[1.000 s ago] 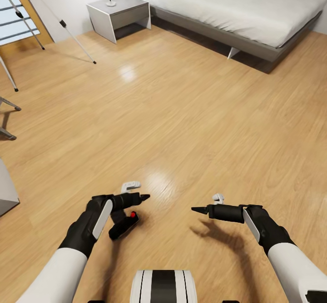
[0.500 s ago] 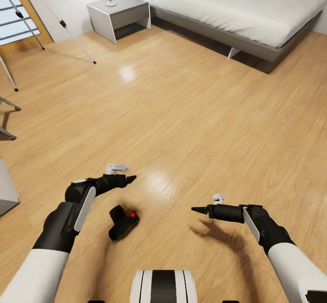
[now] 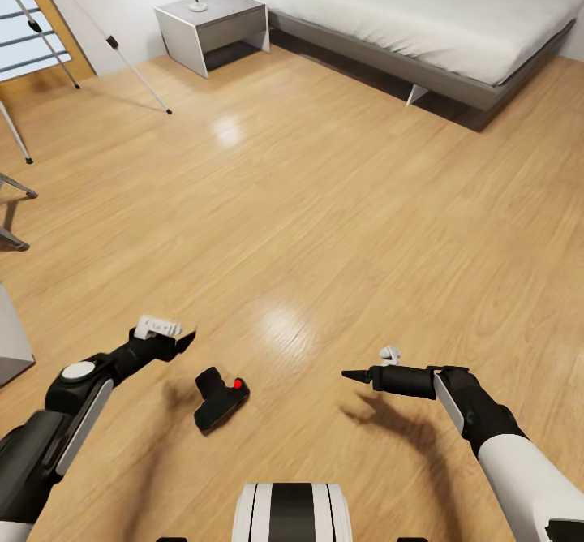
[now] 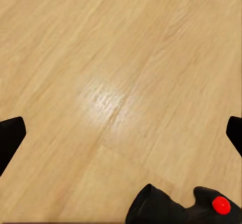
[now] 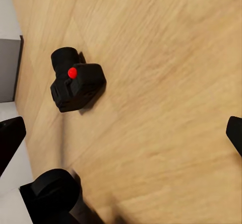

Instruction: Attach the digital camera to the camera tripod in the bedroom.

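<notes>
Now, digital camera [image 3: 221,398]: on floor [image 3: 324,225], free.
Your left end effector [image 3: 180,337]: 10 o'clock of it, spread, empty.
Right end effector [image 3: 350,376]: spread, empty.

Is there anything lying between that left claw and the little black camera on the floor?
Nothing visible. The digital camera lies alone on the wood floor, and the left gripper hangs just beside it with bare floor between them. Its fingers are spread wide in the left wrist view.
</notes>
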`<state>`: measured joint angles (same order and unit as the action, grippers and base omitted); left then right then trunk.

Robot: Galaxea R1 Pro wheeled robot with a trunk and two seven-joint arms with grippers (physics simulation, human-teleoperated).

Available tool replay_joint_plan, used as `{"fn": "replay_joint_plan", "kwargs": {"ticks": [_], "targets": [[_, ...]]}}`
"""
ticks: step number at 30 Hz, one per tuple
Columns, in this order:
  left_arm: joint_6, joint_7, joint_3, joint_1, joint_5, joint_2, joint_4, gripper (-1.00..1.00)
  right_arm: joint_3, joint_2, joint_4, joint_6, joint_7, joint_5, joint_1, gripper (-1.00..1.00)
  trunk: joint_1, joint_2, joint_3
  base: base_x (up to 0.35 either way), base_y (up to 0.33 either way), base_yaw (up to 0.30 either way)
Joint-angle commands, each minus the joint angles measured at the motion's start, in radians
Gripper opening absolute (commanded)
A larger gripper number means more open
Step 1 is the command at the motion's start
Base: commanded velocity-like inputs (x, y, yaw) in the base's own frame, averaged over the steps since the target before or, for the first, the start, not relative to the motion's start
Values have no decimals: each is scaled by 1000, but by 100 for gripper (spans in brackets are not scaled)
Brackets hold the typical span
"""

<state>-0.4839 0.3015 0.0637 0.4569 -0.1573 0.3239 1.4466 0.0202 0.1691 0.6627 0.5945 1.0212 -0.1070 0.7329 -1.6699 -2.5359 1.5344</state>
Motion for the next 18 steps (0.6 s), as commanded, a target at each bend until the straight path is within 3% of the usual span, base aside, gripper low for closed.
{"fn": "replay_joint_plan", "kwargs": {"ticks": [1, 6, 9, 16, 17, 18], "targets": [[20, -2, 1, -12, -10, 3, -8, 100, 0, 0, 0, 7, 0, -5, 0, 100, 0, 0, 1, 0, 0, 0], [134, -4, 1, -60, 3, 9, -68, 100, 1, 0, 0, 7, -8, -5, 0, 100, 0, 0, 1, 0, 0, 0], [222, -8, 1, -90, 56, 10, -126, 100, 1, 0, 0, 7, -12, -5, 0, 100, 0, 0, 1, 0, 0, 0], [387, -12, 2, -120, 216, -3, -257, 100, 0, -1, 0, 7, -29, -5, 0, 100, 0, 0, 1, 0, 0, 0], [448, -11, 2, -125, 279, -15, -341, 100, 0, -1, 0, 7, -40, -5, 0, 100, 0, 0, 1, 0, 0, 0], [469, -9, 2, -126, 298, -22, -379, 100, 0, -1, 0, 7, -46, -5, 0, 100, 0, 0, 1, 0, 0, 0]]}}
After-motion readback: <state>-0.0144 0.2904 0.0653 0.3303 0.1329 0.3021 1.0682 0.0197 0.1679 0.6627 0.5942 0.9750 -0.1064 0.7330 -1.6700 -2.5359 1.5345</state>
